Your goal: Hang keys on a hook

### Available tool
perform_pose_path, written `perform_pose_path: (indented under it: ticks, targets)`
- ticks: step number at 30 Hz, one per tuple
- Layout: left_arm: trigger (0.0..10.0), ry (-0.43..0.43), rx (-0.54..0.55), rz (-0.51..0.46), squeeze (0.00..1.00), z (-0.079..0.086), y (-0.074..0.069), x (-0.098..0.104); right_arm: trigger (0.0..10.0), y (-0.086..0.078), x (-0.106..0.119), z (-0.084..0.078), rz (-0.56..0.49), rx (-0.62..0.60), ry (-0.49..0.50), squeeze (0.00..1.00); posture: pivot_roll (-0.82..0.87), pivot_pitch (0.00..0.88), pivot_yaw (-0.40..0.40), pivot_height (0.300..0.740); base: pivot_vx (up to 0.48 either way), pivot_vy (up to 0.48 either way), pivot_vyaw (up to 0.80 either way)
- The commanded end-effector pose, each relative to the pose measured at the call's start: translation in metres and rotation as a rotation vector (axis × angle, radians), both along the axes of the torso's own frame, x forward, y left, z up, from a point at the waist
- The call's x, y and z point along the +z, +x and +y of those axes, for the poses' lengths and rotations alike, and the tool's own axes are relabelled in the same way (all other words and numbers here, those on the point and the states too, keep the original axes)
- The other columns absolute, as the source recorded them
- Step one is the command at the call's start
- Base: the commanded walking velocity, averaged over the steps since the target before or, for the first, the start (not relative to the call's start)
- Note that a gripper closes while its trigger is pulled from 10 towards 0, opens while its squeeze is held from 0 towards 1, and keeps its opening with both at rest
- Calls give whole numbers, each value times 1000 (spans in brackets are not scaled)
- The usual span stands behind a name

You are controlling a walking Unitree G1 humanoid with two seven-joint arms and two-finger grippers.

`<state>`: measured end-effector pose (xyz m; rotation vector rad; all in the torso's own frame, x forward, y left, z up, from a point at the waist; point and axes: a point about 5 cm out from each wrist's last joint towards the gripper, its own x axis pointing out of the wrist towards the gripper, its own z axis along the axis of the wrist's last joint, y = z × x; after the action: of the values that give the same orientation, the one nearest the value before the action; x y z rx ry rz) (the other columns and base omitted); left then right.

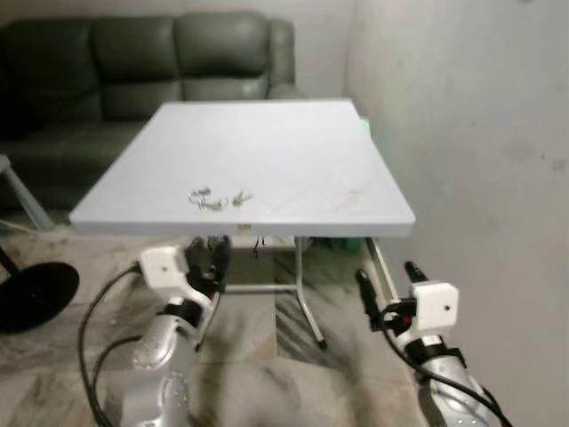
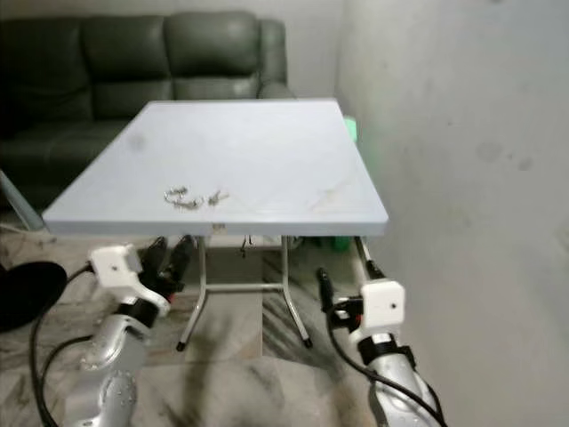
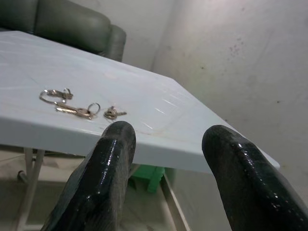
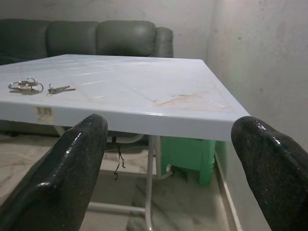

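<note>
Dim, soft indoor lighting; glaring faintly off the surface [image 4: 144, 103]; shadowing the floor [image 1: 267, 374] beneath; blurring slightly in head views, end effector fingers [image 3: 103, 178] defocusing close-up.

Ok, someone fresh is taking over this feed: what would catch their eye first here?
Probably the keys, a small loose cluster lying near the front edge of the pale table, toward its left side. Next, the left gripper and right gripper, both open, held low in front of the table's near edge and a little higher than its top. Behind the table stands a dark sofa, with a bare wall to the right.
</note>
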<state>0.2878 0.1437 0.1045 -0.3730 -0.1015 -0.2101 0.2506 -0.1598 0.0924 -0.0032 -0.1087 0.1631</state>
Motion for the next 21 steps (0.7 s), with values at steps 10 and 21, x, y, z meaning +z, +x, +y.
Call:
perform_pose_path:
  ticks: [10,21]
  targets:
    - [10000,11,8,-16,0,6,4,5,10000,4,5,9,-16,32,17,0,17,0,-1,740,0,480,0]
    - [10000,13,0,-19,0,6,6,6,10000,3,5,9,-15,33,16,0,15,0,0,740,0,480,0]
